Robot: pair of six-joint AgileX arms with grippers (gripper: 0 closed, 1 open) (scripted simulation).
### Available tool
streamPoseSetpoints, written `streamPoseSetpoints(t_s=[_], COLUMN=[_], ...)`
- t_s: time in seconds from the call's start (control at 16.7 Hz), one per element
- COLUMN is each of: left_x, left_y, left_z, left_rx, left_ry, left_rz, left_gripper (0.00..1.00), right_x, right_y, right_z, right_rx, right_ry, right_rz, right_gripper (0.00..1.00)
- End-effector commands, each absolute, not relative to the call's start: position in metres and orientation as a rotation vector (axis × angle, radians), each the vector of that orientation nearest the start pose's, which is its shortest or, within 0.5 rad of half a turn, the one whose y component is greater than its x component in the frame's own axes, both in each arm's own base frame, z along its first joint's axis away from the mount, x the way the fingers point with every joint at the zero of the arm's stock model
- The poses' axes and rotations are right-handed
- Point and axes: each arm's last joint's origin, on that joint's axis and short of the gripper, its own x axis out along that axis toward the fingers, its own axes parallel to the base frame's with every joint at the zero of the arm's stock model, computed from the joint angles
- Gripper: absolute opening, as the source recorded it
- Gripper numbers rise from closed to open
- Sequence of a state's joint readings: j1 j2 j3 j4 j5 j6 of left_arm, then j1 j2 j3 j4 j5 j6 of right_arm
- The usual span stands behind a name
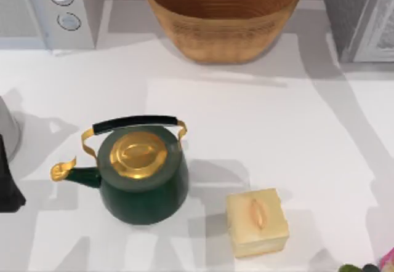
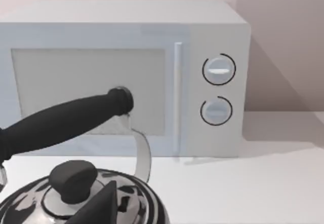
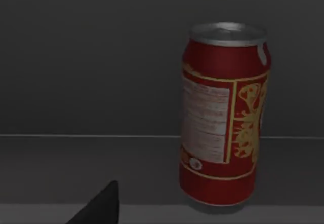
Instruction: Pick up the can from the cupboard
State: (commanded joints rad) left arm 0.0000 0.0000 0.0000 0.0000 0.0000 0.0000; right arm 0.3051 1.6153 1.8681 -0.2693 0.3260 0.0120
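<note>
While pincer states cannot be told, the red can [image 3: 223, 115], silvery-topped with yellow print, stands upright.

Top view is bright, soft shadows on the table [image 1: 258, 118]; the can [image 3: 223, 115] sits in dim shade.

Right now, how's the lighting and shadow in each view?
Top view: bright, soft grey shadows beside the dark green kettle with gold lid and cream cube-shaped box. Left wrist view: evenly lit white microwave. Right wrist view: dim, red can with silvery top in shade.
</note>
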Motion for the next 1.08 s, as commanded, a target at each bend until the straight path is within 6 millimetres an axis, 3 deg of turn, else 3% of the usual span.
streamPoseSetpoints(t_s=[0.12, 0.48, 1.08], left_x=[0.106, 0.106, 0.106], left_y=[-0.001, -0.001, -0.001], left_z=[0.160, 0.160, 0.160], left_rx=[0.000, 0.000, 0.000], left_ry=[0.000, 0.000, 0.000], left_rz=[0.000, 0.000, 0.000], left_gripper=[1.00, 1.00, 1.00], right_x=[0.347, 0.351, 0.407], right_y=[0.112, 0.111, 0.112], right_z=[0.483, 0.482, 0.483], right_rx=[-0.002, -0.003, -0.002], right_ry=[-0.010, -0.005, -0.011], right_rz=[-0.013, -0.014, -0.013], right_gripper=[1.00, 1.00, 1.00])
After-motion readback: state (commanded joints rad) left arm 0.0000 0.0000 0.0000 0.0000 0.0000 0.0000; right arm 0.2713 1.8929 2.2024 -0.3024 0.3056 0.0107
